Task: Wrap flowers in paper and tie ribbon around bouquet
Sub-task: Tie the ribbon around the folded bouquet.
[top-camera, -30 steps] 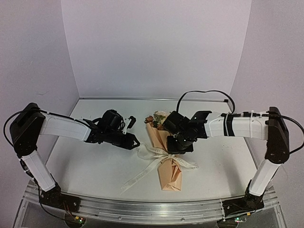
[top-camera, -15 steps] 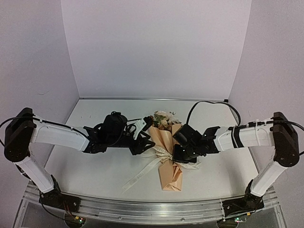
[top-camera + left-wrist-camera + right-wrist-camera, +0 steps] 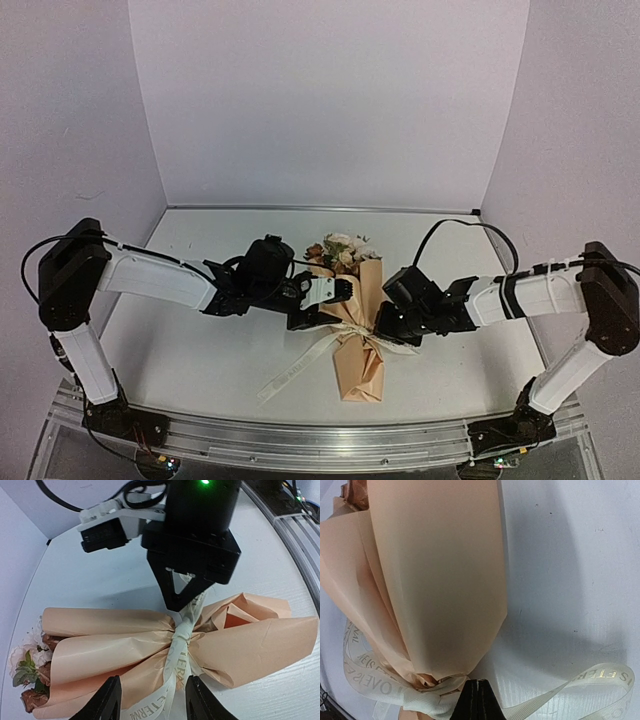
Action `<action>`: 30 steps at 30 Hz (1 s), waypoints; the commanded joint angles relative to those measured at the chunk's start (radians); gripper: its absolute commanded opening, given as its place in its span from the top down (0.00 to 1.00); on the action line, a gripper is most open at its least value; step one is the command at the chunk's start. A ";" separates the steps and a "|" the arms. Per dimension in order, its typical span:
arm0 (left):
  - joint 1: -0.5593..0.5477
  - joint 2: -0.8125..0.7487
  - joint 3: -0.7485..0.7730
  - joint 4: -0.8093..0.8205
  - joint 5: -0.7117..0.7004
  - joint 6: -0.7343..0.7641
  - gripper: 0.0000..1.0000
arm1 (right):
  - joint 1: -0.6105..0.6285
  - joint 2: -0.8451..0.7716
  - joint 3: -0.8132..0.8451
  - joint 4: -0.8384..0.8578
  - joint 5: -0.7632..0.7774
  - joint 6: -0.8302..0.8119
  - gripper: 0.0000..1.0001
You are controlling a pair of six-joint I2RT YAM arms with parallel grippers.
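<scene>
The bouquet [image 3: 360, 362] lies mid-table, heads away from me: peach-tan paper [image 3: 100, 650] pinched at the waist around the flowers [image 3: 343, 250]. Pink and rust flowers [image 3: 27, 667] peek out of its left end in the left wrist view. The cream lettered ribbon [image 3: 177, 665] is knotted round the waist, with a tail [image 3: 295, 372] trailing front-left. My left gripper [image 3: 152, 702] is open and straddles that tail just short of the knot without touching it. From the right, my right gripper [image 3: 477, 692] is shut on a ribbon strand rising from the knot; its tips [image 3: 181, 605] show there too.
A loose ribbon loop [image 3: 600, 677] lies on the white table to the bouquet's right. An aluminium rail [image 3: 320, 440] runs along the front edge. White walls close in the back and sides. The right arm's black cable [image 3: 460, 225] arches behind it.
My left gripper has moved right to the bouquet's waist and opened wider. The right gripper has come down from above the bouquet to the knot's right side, staying shut.
</scene>
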 commanded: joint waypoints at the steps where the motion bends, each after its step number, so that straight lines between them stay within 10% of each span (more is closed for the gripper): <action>1: -0.003 0.033 0.099 -0.100 0.059 0.133 0.54 | -0.006 -0.058 -0.015 0.013 0.025 -0.011 1.00; 30: -0.028 0.218 0.297 -0.231 0.123 0.345 0.56 | -0.063 -0.172 -0.171 0.110 -0.131 -0.141 1.00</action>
